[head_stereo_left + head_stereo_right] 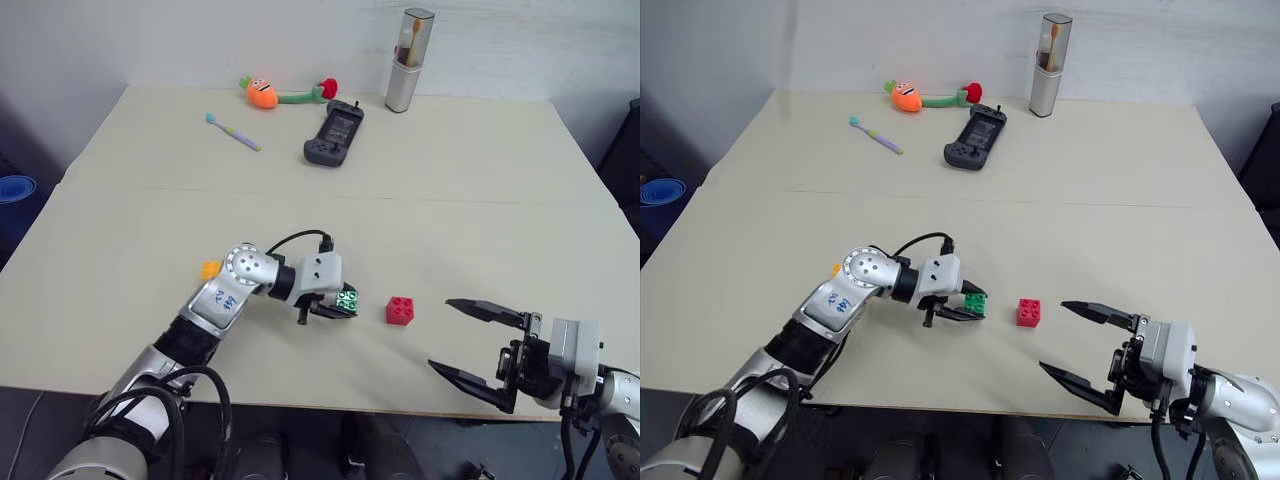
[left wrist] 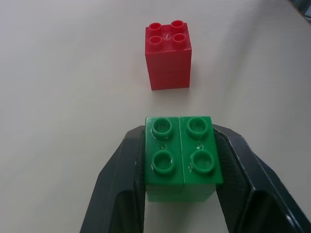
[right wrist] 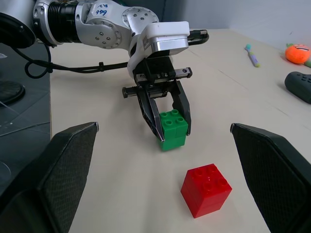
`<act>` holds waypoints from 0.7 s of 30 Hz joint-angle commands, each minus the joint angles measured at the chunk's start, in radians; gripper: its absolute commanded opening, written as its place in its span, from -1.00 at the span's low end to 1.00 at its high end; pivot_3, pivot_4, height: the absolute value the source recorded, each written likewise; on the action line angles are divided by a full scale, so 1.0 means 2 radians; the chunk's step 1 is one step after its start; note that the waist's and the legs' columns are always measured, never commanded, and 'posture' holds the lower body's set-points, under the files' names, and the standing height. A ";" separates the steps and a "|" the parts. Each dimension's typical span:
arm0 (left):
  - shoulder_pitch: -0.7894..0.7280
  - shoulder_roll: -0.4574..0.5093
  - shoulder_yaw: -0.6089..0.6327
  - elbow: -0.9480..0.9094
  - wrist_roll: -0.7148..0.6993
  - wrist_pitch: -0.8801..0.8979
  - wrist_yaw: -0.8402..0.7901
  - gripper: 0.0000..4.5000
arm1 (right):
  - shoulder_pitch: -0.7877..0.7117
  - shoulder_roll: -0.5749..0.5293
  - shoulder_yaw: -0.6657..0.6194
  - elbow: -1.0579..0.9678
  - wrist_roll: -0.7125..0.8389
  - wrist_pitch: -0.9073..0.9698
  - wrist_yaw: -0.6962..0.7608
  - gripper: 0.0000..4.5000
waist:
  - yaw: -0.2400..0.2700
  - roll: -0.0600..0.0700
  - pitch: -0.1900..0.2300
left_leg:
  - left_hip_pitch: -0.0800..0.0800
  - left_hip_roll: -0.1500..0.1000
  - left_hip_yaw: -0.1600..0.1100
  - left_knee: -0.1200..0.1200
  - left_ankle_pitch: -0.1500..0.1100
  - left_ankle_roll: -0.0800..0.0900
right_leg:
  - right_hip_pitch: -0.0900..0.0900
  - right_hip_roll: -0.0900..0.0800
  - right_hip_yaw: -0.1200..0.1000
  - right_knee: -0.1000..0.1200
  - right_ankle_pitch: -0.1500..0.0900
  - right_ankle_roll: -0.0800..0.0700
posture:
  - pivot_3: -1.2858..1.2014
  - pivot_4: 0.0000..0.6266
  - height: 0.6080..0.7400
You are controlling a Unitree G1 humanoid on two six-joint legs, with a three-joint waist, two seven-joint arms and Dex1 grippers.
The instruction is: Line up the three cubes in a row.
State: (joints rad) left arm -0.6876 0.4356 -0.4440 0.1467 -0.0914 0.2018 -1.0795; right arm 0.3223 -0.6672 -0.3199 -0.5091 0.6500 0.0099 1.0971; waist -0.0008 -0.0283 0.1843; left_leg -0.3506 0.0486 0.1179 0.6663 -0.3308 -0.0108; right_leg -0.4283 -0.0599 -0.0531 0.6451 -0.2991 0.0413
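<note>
Clamping the green cube between its fingers, the left gripper is seen low over the table, at nine o'clock of the red cube. The orange-yellow cube is partly hidden behind the left arm. The right gripper is held spread wide and empty at four o'clock of the red cube.

Three small studded bricks are on the worktop: one green brick at the centre of the frame, one red brick just to its right, and one orange-yellow brick left of centre, partly hidden behind the arm. Along the top of the frame there are one game controller, one toothbrush lying flat, one carrot plush toy, and one upright toothbrush case. Two robot hands are in view, the left hand and the right hand.
</note>
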 commanded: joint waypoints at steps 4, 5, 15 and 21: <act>0.009 -0.001 0.001 -0.020 0.005 0.019 -0.013 -0.34 | -0.003 0.003 0.000 -0.015 0.005 -0.002 -0.007 1.00 | 0.000 0.000 0.000 | 0.000 0.000 0.000 0.000 0.000 0.000 | 0.000 0.000 0.000 0.000 0.000 0.000 | 0.03 -0.52 1.00; 0.011 0.000 0.000 -0.022 0.006 0.023 -0.014 -0.34 | -0.004 0.004 0.001 -0.015 0.005 -0.002 -0.008 1.00 | 0.000 0.000 0.000 | 0.000 0.000 0.000 0.000 0.000 0.000 | 0.000 0.000 0.000 0.000 0.000 0.000 | 0.03 -0.52 1.00; 0.013 -0.006 0.019 -0.044 0.000 0.016 -0.011 0.47 | -0.024 0.001 0.011 -0.002 0.005 0.001 -0.010 1.00 | 0.001 0.000 0.000 | 0.000 0.000 0.000 0.000 0.000 0.000 | 0.000 0.000 0.000 0.000 0.000 0.000 | 0.03 -0.52 1.00; 0.015 0.025 0.064 -0.108 -0.038 0.038 -0.032 0.89 | -0.033 -0.006 0.019 0.005 0.016 0.019 0.003 1.00 | -0.001 0.000 0.000 | 0.000 0.000 0.000 0.000 0.000 0.000 | 0.000 0.000 0.000 0.000 0.000 0.000 | 0.03 -0.52 1.00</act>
State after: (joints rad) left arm -0.6560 0.4635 -0.3678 0.0059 -0.1220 0.2635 -1.1254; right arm 0.2612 -0.6663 -0.2819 -0.4986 0.6532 0.0383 1.0884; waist -0.0034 -0.0282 0.1842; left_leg -0.3505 0.0489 0.1177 0.6665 -0.3307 -0.0109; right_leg -0.4282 -0.0599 -0.0530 0.6458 -0.2990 0.0415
